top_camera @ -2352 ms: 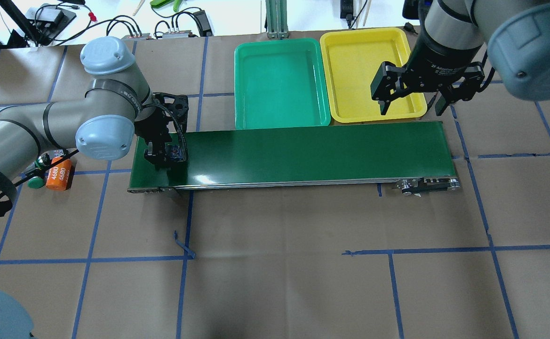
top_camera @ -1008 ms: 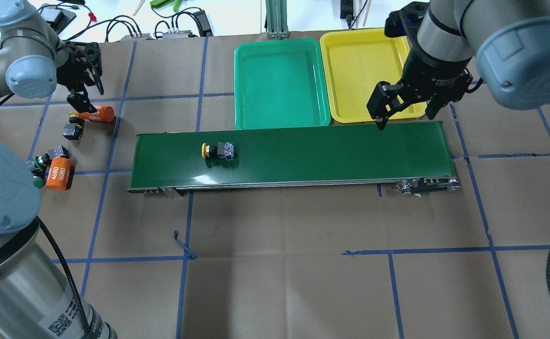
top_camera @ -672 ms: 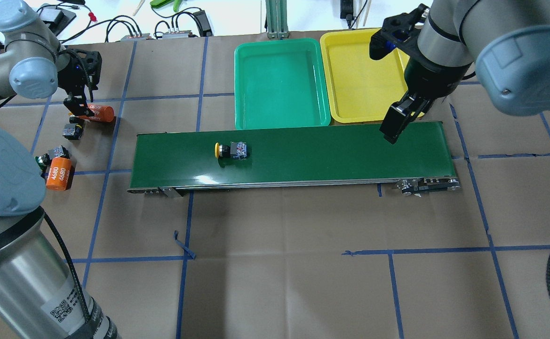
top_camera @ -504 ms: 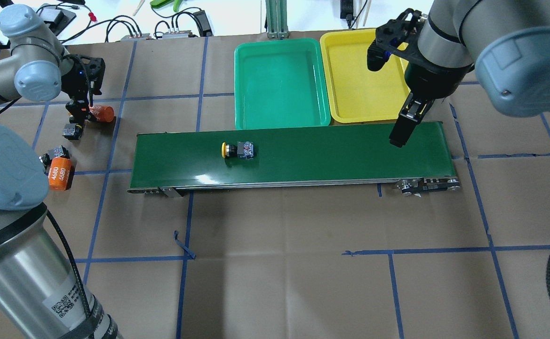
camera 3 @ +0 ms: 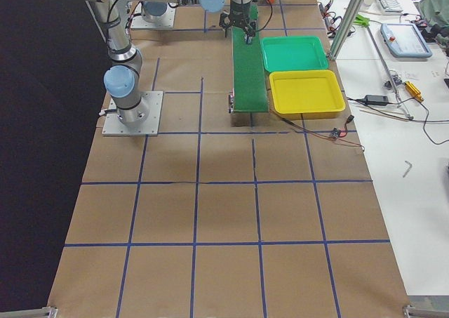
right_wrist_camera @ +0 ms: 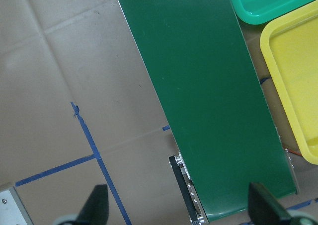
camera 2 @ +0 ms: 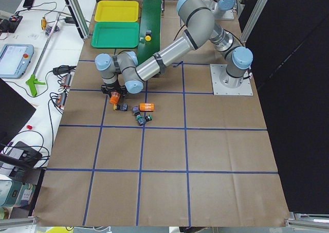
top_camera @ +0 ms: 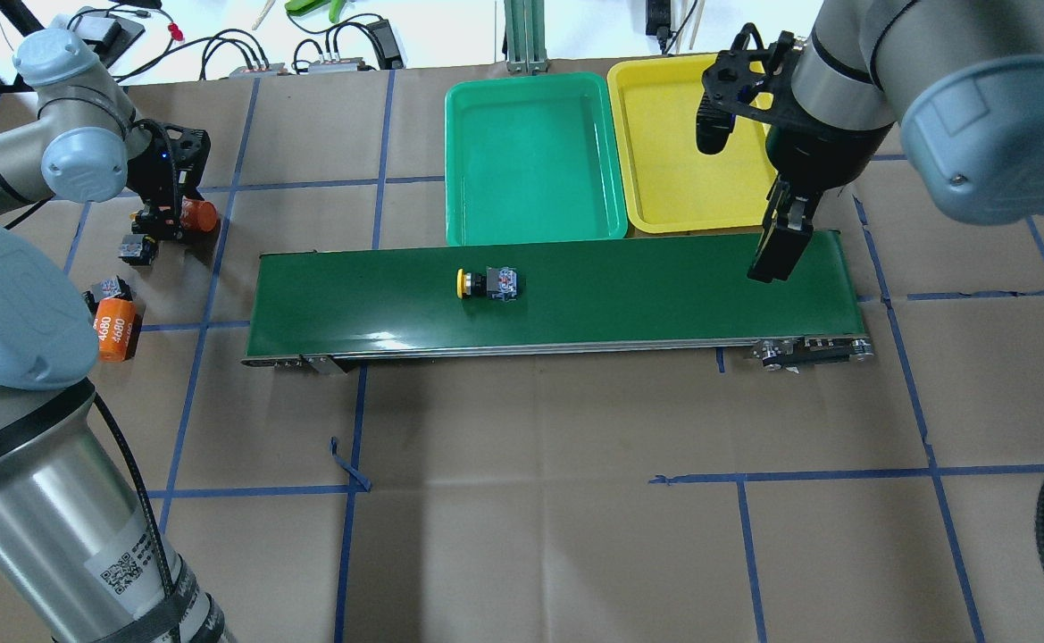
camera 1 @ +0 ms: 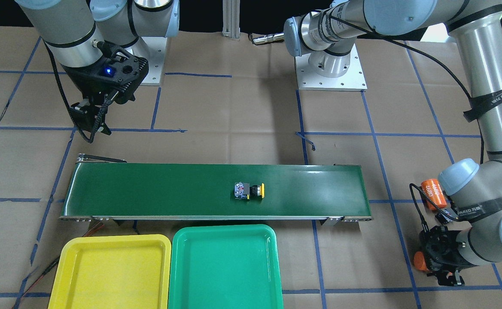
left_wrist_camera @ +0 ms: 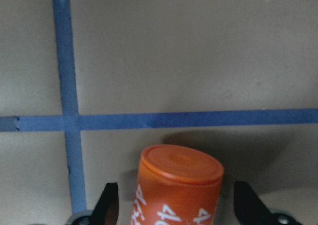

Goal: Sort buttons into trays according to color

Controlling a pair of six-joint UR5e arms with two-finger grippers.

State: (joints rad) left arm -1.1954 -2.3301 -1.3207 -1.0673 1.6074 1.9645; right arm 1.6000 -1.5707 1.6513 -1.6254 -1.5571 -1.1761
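Note:
A yellow-capped button (top_camera: 486, 283) lies on its side on the conveyor belt (top_camera: 647, 295), left of its middle; it also shows in the front view (camera 1: 249, 191). The green tray (top_camera: 530, 152) and the yellow tray (top_camera: 673, 152) stand empty behind the belt. My left gripper (left_wrist_camera: 175, 187) is open, low over the table left of the belt, its fingers either side of an orange cylinder (left_wrist_camera: 179, 185). My right gripper (right_wrist_camera: 179, 197) is open and empty above the belt's right end (top_camera: 776, 254).
Beside my left gripper (top_camera: 157, 214) lie three more buttons (top_camera: 137, 248) (top_camera: 109, 288) and a second orange "4680" cylinder (top_camera: 115, 326). The left side view shows green-capped buttons (camera 2: 141, 118) there. Cables and tools lie beyond the table's far edge.
The yellow button has ridden the belt to the right. My left gripper moved off the belt and came down around the orange cylinder. My right gripper turned in place.

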